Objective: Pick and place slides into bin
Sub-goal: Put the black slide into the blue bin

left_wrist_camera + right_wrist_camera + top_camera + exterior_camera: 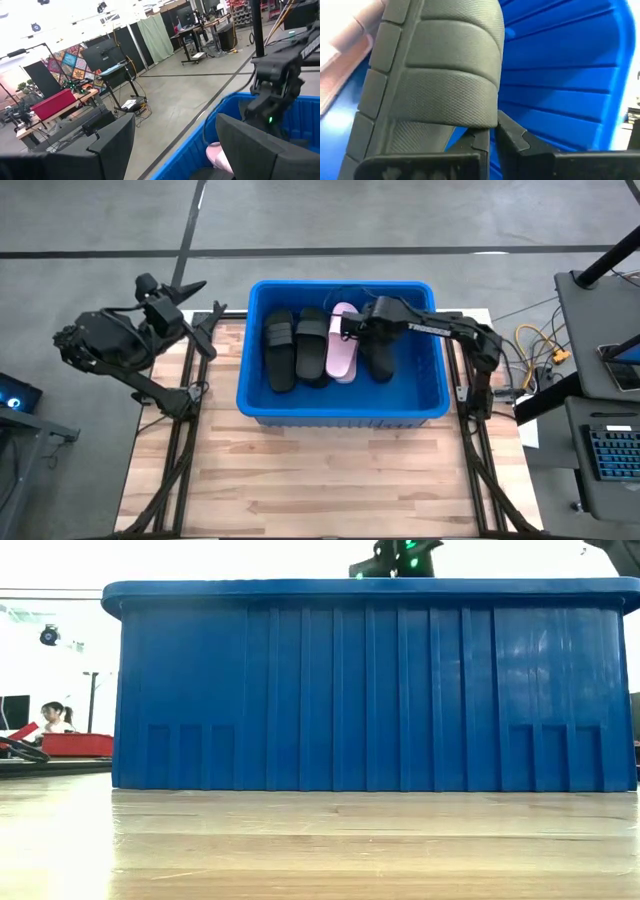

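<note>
A pale wood-plank surface (pixel 330 470) carries the bin (pixel 341 416), a bright blue tub with ribbed walls, set toward the far side of the surface and filling most of the low view (pixel 370 690). Inside it lie the slides side by side: two black ones (pixel 281 350) (pixel 312 345) to the left, the pale pink one (pixel 342 345) next, and a fourth black one (pixel 379 352) on the right.

The right gripper (pixel 362 323) reaches in over the bin's far end, above the pink and the rightmost black slide. In the right wrist view its fingers (pixel 512 136) sit close together at the edge of a black slide's textured strap (pixel 440 75), seeming to pinch it; the grip itself is partly hidden, with the pink slide (pixel 340 50) just beside and the blue wall (pixel 560 80) behind.

The left gripper (pixel 185 288) waits off the surface's far left corner, well apart from the bin, with its fingers (pixel 115 145) spread apart.

Around the surface is grey concrete floor (pixel 100 220) with dark seam lines. A keyboard (pixel 612 455) sits on a desk at the right. The left wrist view shows a large workshop with dark partition panels (pixel 107 52), a red case (pixel 52 102) on a bench and a green curtain (pixel 157 35). In the low view a person (pixel 55 718) sits far off at the left behind a red tray (pixel 75 744).
</note>
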`<state>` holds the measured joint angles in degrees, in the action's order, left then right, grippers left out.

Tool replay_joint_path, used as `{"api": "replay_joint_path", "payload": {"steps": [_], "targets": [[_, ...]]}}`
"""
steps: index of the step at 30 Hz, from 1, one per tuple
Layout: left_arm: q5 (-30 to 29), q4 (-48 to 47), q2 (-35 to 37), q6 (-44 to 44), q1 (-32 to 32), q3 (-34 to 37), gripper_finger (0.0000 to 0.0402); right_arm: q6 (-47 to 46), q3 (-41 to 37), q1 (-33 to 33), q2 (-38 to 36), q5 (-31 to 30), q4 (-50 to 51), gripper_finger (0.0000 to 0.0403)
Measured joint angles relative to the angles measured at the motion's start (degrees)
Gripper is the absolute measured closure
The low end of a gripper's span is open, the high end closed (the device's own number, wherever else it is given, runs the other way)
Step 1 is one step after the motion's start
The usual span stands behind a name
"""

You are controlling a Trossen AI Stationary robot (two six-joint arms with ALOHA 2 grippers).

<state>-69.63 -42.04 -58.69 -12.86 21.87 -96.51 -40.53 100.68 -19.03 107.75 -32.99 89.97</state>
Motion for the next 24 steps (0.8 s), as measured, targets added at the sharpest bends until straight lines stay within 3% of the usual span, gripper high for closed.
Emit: {"api": "replay_joint_path", "payload": {"steps": [12, 18, 24], "targets": [[0.00, -0.48, 1.73, -0.09, 0.02, 0.09, 0.0139, 0.01, 0.02, -3.01, 8.37, -0.03, -0.70, 0.0394], [0.28, -0.48, 2.23, -0.09, 0.00, 0.13, 0.0139, 0.28, 0.07, -4.19, 8.58, 0.00, -4.50, 0.0394], [0.31, -0.50, 2.16, -0.09, 0.00, 0.15, 0.0139, -2.08, 0.07, -4.65, 7.63, -0.31, -0.71, 0.0394]]}}
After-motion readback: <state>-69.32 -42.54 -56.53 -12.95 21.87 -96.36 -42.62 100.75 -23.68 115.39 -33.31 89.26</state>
